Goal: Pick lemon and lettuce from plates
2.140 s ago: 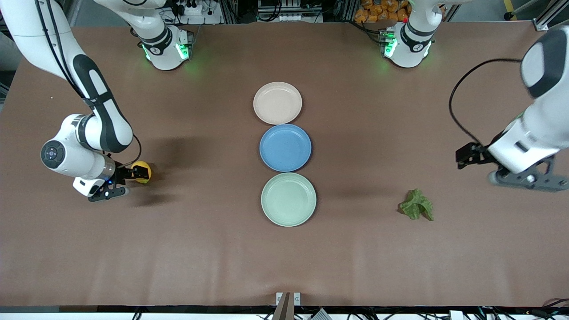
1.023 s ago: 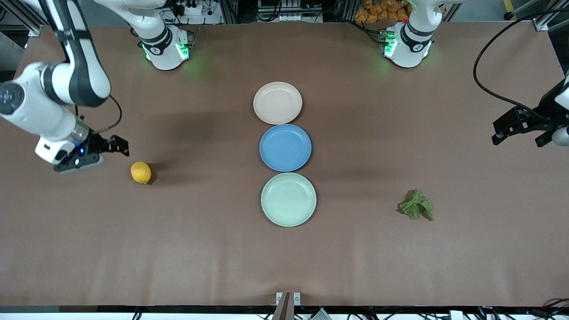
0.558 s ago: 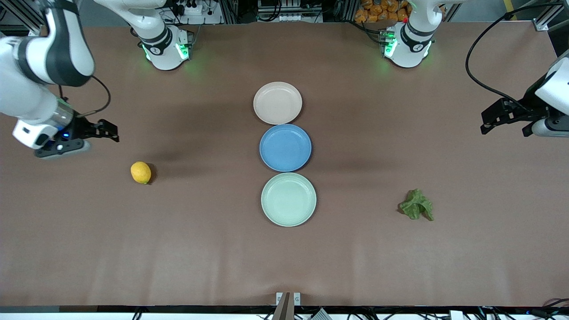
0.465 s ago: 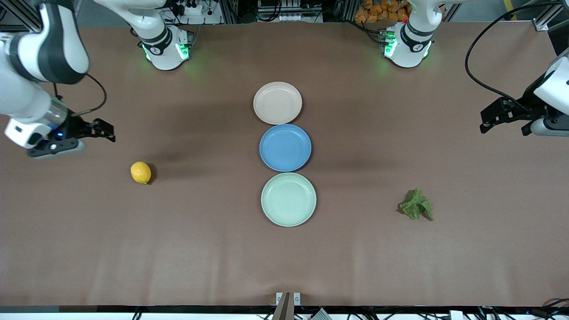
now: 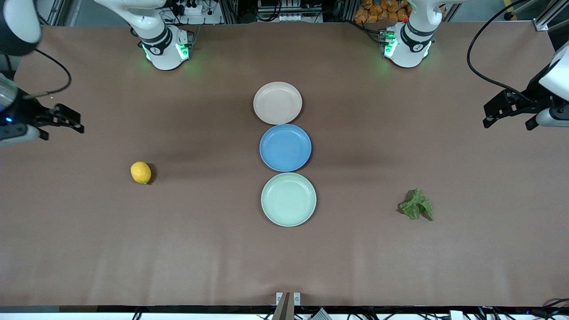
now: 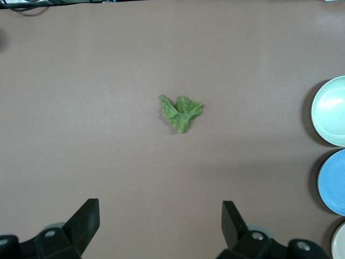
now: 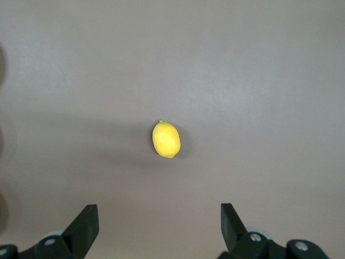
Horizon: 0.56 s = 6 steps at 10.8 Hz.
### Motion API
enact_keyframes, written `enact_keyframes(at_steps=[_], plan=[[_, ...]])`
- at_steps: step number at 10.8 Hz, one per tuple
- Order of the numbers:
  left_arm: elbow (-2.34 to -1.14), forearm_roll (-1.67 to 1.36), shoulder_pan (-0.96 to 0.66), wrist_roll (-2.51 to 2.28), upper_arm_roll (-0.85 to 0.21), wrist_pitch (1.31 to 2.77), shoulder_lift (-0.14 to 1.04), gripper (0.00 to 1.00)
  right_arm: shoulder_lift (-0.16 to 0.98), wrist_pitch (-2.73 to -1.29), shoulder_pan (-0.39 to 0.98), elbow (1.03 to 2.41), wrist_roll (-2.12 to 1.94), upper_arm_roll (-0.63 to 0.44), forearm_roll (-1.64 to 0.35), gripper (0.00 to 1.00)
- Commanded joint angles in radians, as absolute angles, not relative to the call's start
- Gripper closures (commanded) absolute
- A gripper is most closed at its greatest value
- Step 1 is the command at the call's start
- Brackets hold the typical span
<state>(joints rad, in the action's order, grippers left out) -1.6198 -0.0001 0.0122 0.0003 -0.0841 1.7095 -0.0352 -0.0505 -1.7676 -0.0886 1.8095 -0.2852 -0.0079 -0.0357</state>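
The yellow lemon (image 5: 141,172) lies on the bare table toward the right arm's end; it also shows in the right wrist view (image 7: 166,139). The green lettuce (image 5: 416,205) lies on the bare table toward the left arm's end, also in the left wrist view (image 6: 181,111). The beige-pink plate (image 5: 277,102) and the mint green plate (image 5: 288,199) are both empty. My right gripper (image 5: 66,119) is open and empty, high over the table's end. My left gripper (image 5: 500,110) is open and empty, high over the other end.
A bright blue plate (image 5: 285,147) sits between the two other plates in a row at the table's middle. The two arm bases (image 5: 165,46) stand along the table's edge farthest from the front camera.
My right gripper let go of the lemon, rose and drew away toward its end of the table. My left gripper rose and drew away from the lettuce. Lemon and lettuce stayed put.
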Motion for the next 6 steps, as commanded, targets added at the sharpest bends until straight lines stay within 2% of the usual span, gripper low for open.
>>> enact_keyframes(at_steps=[1,4,6], plan=[[-1.605,-0.009,0.012,0.008,-0.084,1.712,-0.054,0.00,-0.052,-1.651,-0.101,1.702,-0.270,0.002,-0.025,0.00],[-1.551,-0.014,0.014,0.011,-0.083,1.632,-0.043,0.00,-0.051,-1.556,-0.100,1.617,-0.220,0.002,-0.025,0.00],[-1.543,-0.015,0.017,0.009,-0.080,1.617,-0.037,0.00,-0.054,-1.545,-0.100,1.603,-0.212,0.003,-0.025,0.00]])
